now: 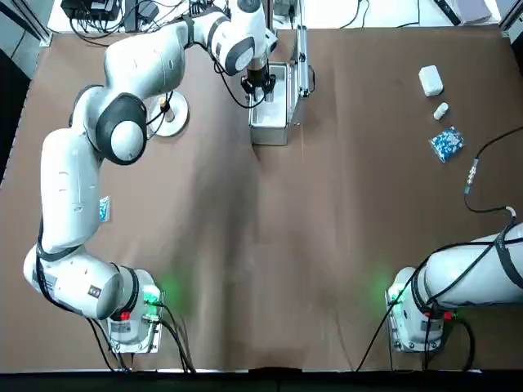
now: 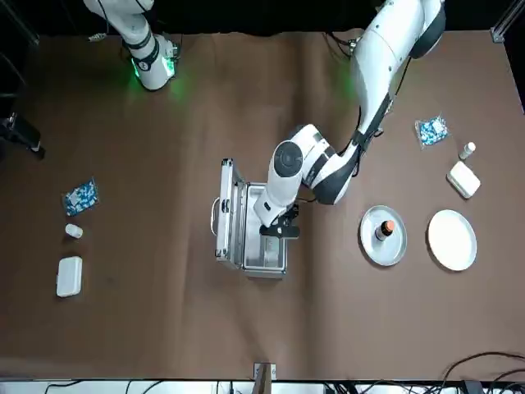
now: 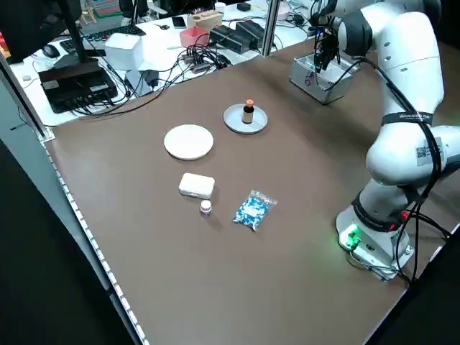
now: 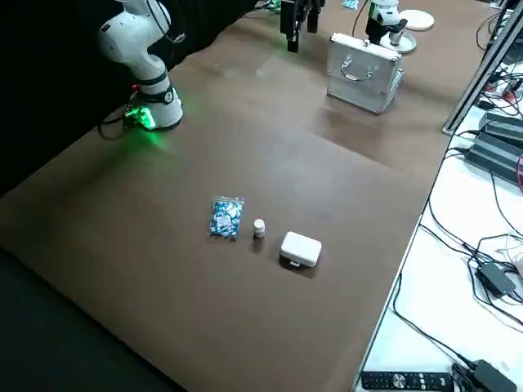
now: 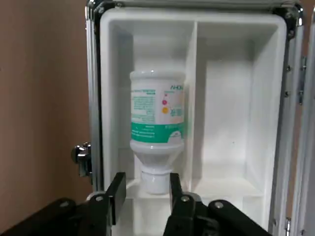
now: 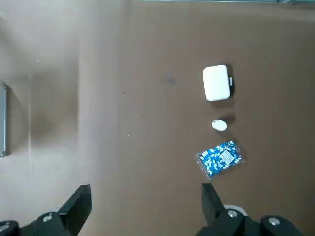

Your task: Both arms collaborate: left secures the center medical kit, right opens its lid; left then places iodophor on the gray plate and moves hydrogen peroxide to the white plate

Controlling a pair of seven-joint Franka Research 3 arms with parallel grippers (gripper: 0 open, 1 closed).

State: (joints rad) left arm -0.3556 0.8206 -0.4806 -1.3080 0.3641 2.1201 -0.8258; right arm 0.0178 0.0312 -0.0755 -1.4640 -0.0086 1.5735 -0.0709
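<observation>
In left wrist view, hydrogen peroxide (image 5: 157, 115) lying in open case (image 5: 238, 113), center-left of frame, just beyond open left gripper (image 5: 147, 194). In front view, iodophor (image 2: 385, 230) on gray plate (image 2: 383, 235), right of center, beside white plate (image 2: 452, 240). Right gripper (image 6: 146, 199) parked open, upper left in front view.

"What do you see past your left gripper (image 5: 146, 194)?"

"Its two fingers (image 5: 117, 194) stand apart, the neck end of the hydrogen peroxide (image 5: 157, 118) near them. You've got that white bottle lying in one compartment of the open medical kit (image 5: 192, 14)."

"And beside it?"

"A thin divider (image 5: 192, 98), then a second compartment (image 5: 225, 105). Your kit also shows a dark latch (image 5: 82, 158) on its metal edge, with brown tabletop (image 5: 42, 108) beyond."
</observation>
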